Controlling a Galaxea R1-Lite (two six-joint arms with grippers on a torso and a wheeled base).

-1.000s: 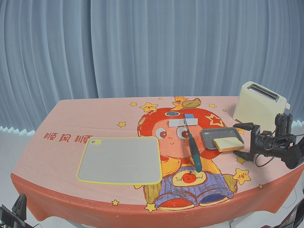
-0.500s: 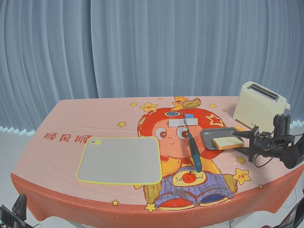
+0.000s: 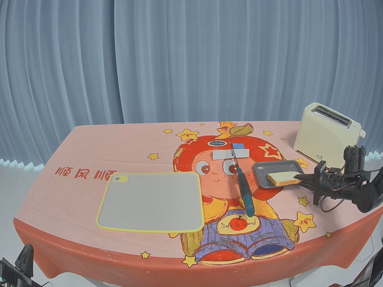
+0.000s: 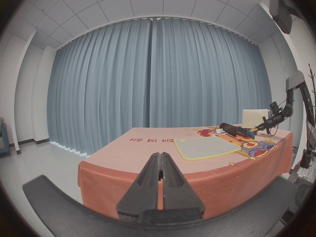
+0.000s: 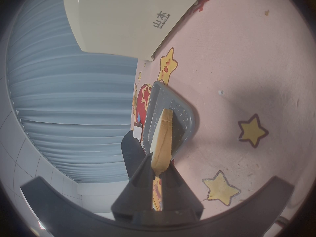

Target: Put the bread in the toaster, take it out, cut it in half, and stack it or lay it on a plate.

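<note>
A slice of bread (image 3: 282, 178) lies flat, partly over the near right corner of a grey tray (image 3: 275, 166). My right gripper (image 3: 304, 177) comes in from the right and is shut on the slice's right edge. In the right wrist view the bread (image 5: 163, 137) sits edge-on between the two fingers of that gripper (image 5: 160, 172), above the tray (image 5: 186, 117). The cream toaster (image 3: 327, 130) stands just behind this arm, its slot empty. A knife (image 3: 243, 182) with a teal handle lies left of the tray. My left gripper (image 4: 159, 157) is shut on nothing, low beyond the table's left end.
A grey cutting board (image 3: 151, 201) with a yellow rim lies on the table's front left. Small white and blue blocks (image 3: 230, 153) prop the knife's blade. The toaster's side (image 5: 131, 17) is close to the right gripper. Blue curtains hang behind the table.
The right gripper's fingers, wide apart around the bread a second ago, have come together on its edge. The slice shifted slightly toward the tray. The left arm stayed still.
</note>
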